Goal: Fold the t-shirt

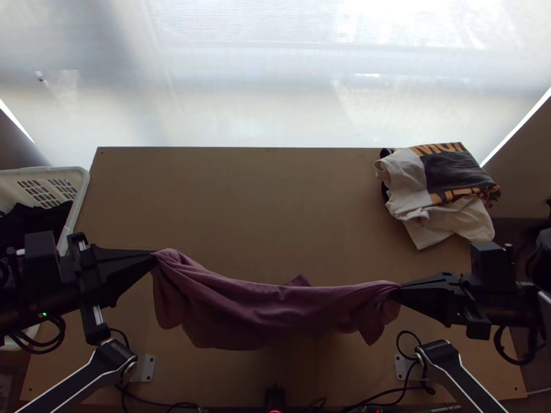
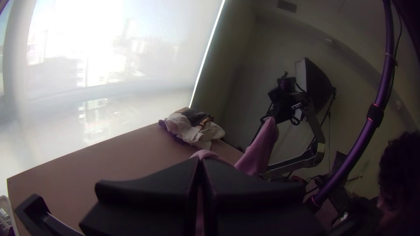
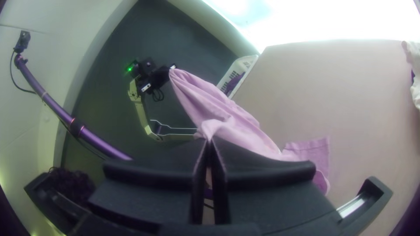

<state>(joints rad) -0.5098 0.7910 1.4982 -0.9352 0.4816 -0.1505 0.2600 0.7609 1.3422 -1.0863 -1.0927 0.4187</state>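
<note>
Left claw (image 1: 156,255) and right claw (image 1: 398,289), both ours, are pressed together at the tips, each pinching a gathered bit of the mauve t-shirt (image 1: 262,310). We hold it stretched between them above the near half of the table (image 1: 241,199), its upper edge sagging a little in the middle and loose cloth hanging below. Gripping it at two points well apart probably lets its weight pull out creases and lets us lay it down squarely. Which parts of the shirt we pinch, we cannot tell. Folding looks barely begun; next, we would likely lower it evenly and spread it flat. Letting one side go too soon could leave it bunched. At the far right corner, a pile of clothes (image 1: 451,175) sits out of the way, leaving us working room. Beside the table's left edge stands a white basket (image 1: 82,196) holding dark cloth (image 1: 34,219).
</note>
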